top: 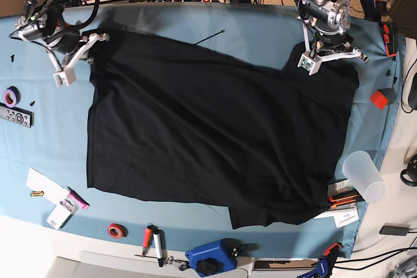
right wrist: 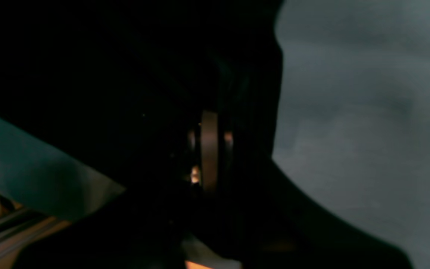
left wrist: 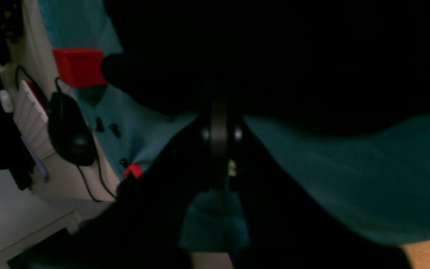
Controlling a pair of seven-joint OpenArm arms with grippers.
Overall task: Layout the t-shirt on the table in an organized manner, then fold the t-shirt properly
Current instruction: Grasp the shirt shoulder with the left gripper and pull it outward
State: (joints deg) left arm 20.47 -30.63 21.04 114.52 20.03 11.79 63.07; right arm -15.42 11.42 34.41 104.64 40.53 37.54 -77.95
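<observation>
shirt spread flat on worktop | my right jaw pinching a far corner, to tension cloth for straightening

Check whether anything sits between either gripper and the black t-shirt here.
Nothing visible does. In the base view the right gripper and the left gripper are both at the far edge of the t-shirt, with only fabric and the table around them.
</observation>
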